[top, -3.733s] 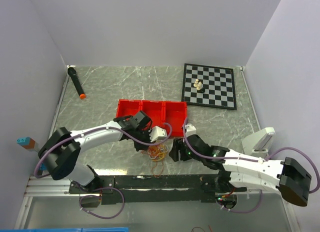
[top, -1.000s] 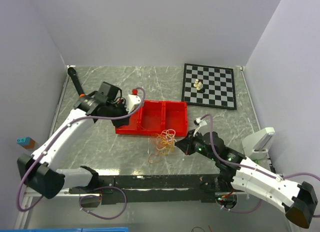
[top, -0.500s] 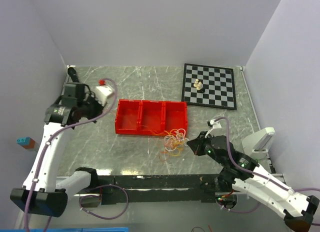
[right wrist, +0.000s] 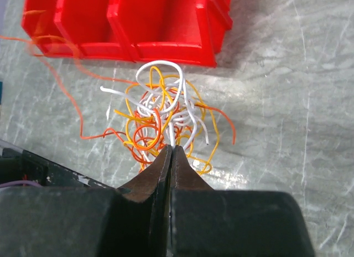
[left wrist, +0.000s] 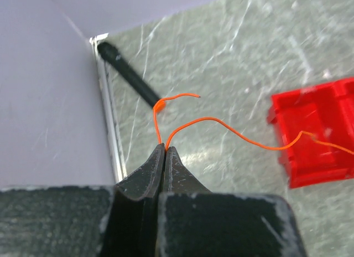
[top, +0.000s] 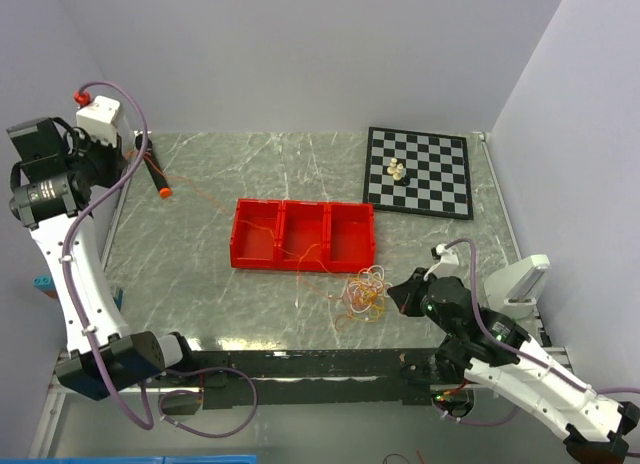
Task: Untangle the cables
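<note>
The cables form a loopy clump (top: 364,290) of white, yellow, orange and red wire in front of the red bin's right end. My right gripper (top: 394,289) is at the clump's right side; in the right wrist view it (right wrist: 171,148) is shut on a white cable (right wrist: 172,136) of the clump (right wrist: 160,110). My left gripper (top: 137,164) is raised at the far left corner and, in the left wrist view (left wrist: 165,148), is shut on an orange cable (left wrist: 221,124). That orange cable (top: 195,194) runs thin across the table and over the bin towards the clump.
A red three-compartment bin (top: 303,252) lies mid-table. A black marker with an orange tip (top: 155,174) lies by the left wall, below the left gripper. A chessboard (top: 440,189) with small pieces (top: 397,170) sits at the back right. A white object (top: 520,281) stands at the right edge.
The left arm has swung up and back to the far left corner, drawing the orange cable out of the clump. The right gripper and the clump have shifted slightly right.
</note>
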Robot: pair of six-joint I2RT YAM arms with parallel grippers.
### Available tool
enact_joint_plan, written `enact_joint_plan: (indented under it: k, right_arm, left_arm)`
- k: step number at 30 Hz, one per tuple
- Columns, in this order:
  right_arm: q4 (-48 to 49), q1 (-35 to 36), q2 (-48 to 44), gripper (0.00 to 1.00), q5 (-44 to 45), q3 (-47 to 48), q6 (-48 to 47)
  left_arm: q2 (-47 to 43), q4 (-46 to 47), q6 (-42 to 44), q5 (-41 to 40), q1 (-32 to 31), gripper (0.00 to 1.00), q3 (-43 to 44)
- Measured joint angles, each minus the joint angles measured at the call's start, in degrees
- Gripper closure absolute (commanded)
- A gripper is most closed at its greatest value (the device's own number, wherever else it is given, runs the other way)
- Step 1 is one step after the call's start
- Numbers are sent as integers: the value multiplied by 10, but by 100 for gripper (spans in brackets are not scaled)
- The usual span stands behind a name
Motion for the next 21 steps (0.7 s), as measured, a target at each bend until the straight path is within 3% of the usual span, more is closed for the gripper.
enact_joint_plan:
  k: [6,12,21]
  right_arm:
    - [-14,2,47,100,2,0,23]
    - [-13,45,93,100,5,-15,75]
    - [-11,137,174,100,36,-41,161]
  left_arm:
    - [-14,39,-66,18,16,99,42]
    - [-14,146,-206,-50,45,99,106]
    - [75,187,-315,-70,52,98,311]
